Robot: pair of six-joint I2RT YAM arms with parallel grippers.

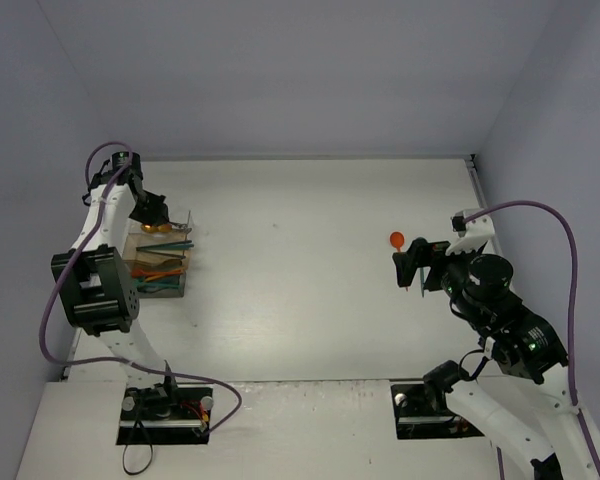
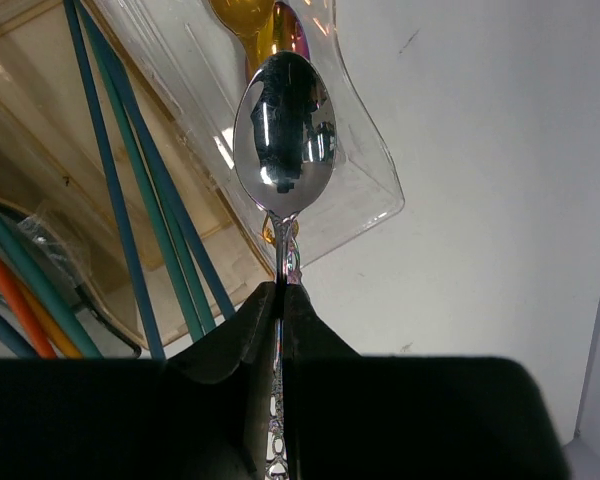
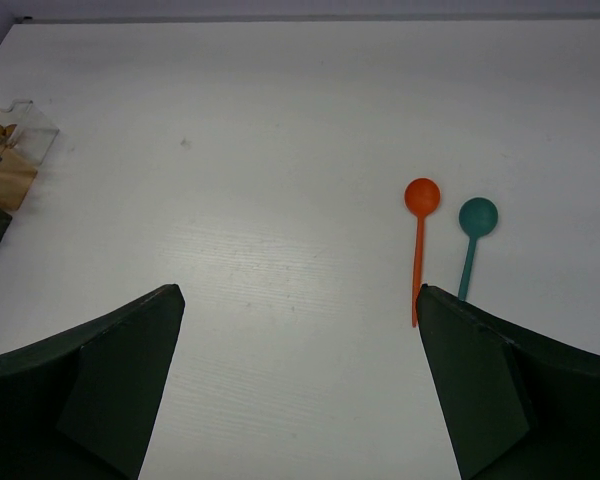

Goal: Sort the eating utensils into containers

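Note:
My left gripper (image 2: 282,290) is shut on the patterned handle of a silver spoon (image 2: 285,135), whose bowl hangs over the end compartment of the clear container (image 2: 365,190). Gold spoons (image 2: 242,15) lie in that compartment. Teal chopsticks (image 2: 130,180) and an orange utensil (image 2: 15,300) lie in the neighbouring compartments. From above, the left gripper (image 1: 152,210) sits at the far end of the container (image 1: 185,285). My right gripper (image 3: 298,300) stands open above the table. An orange spoon (image 3: 420,230) and a teal spoon (image 3: 474,235) lie side by side just ahead of its right finger.
The container (image 3: 15,140) stands at the table's left side, close to the left wall. The orange spoon (image 1: 397,239) lies near the right gripper (image 1: 412,268) on the right. The right wall runs close behind that arm.

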